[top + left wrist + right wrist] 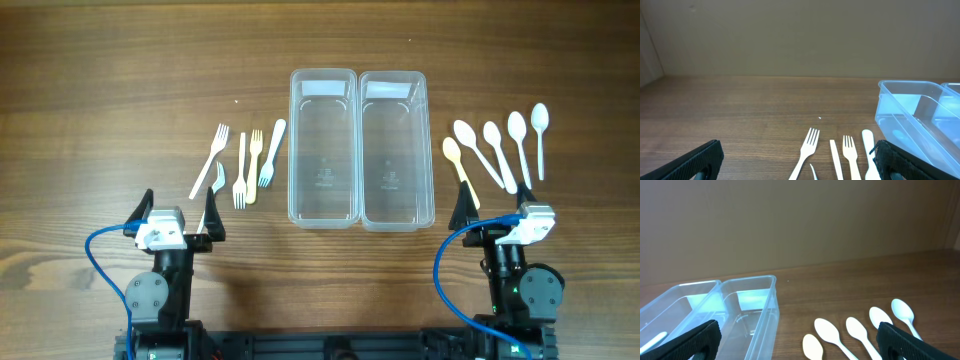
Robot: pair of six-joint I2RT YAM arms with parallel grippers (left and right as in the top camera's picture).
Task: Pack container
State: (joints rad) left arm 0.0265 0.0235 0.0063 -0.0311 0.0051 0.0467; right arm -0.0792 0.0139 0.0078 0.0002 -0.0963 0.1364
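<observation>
Sitting side by side at the middle of the tabletop (120, 90) in the overhead view, the left container (292, 150) and the right container (428, 150) are touching along their long walls, and both are showing clear bottoms with nothing in them. A cluster of forks (240, 175) is lying to the left of them, and a fan of spoons (497, 150) is lying to the right. The left fingers (143, 210) are standing spread apart just below the forks, gripping nothing. The right fingers (462, 208) are likewise standing apart and bare, just beside the handle end of the cream spoon (455, 160).

In the left wrist view, the dark fingers (695, 162) are framing the lower corners with a wide gap between them, the forks (810, 145) are lying in that gap, and the containers (910, 115) are sitting off to the right.

In the right wrist view, the fingers (905, 342) are again sitting wide apart, the spoons (857, 330) are lying between them, and the two containers (755, 310) are filling the left side.
</observation>
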